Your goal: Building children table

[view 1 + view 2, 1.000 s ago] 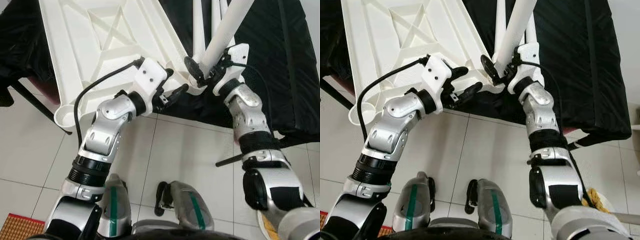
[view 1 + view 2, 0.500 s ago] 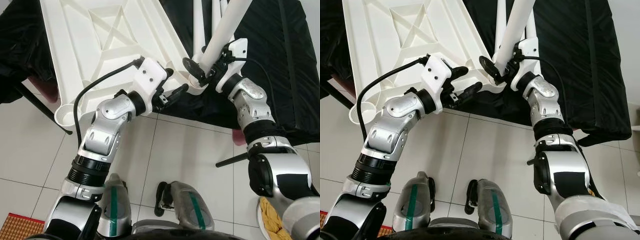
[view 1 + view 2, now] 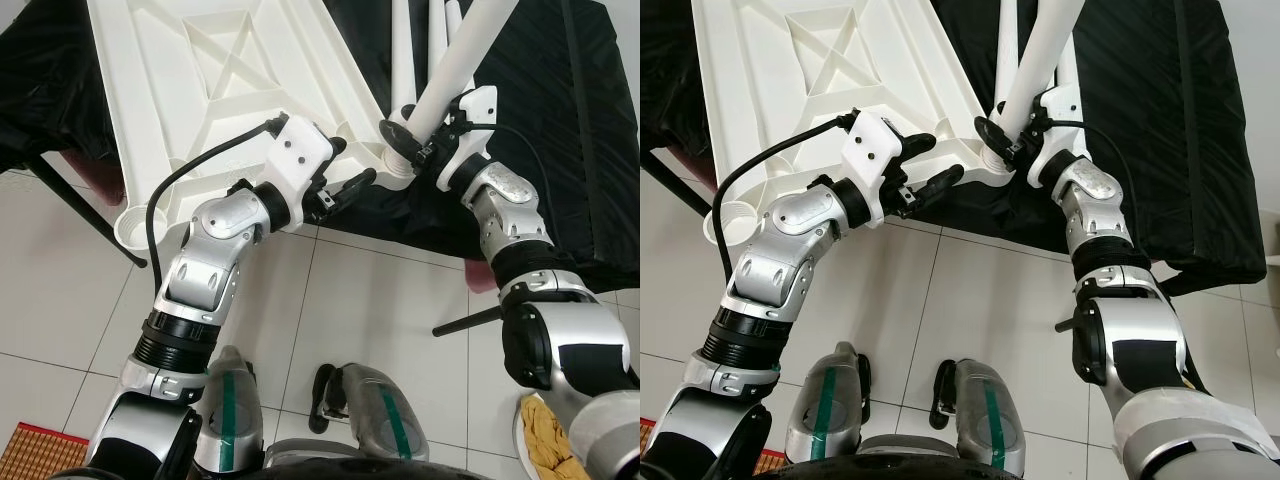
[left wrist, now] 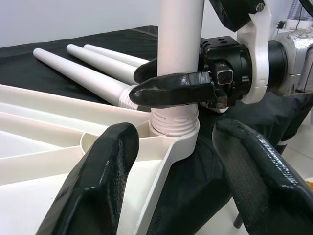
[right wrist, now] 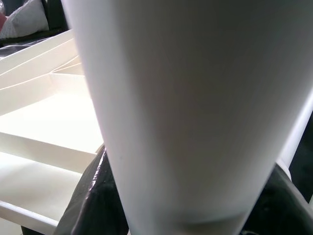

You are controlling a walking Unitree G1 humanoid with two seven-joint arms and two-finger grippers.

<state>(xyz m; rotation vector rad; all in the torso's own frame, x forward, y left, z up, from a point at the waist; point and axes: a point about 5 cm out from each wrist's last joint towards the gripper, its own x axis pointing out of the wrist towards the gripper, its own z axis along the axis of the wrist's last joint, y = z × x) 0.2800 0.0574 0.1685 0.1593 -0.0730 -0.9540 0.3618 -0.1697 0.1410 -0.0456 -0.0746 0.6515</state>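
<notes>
Left wrist view shows the right end effector (image 4: 171,83) clamped on a white table leg (image 4: 180,44), its threaded base seated in the corner socket (image 4: 174,132) of the upturned white tabletop (image 3: 200,90). Left end effector (image 3: 345,170) hovers near, fingers spread wide. Spare legs (image 4: 93,68) lie on black cloth (image 3: 590,130) beyond.

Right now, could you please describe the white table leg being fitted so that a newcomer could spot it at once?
Find the upturned white plastic tabletop on the black cloth. At its near corner socket stands a white tubular leg, clamped by the right gripper. Unlike the spare white legs lying flat on the cloth, it stands seated in the socket.
</notes>
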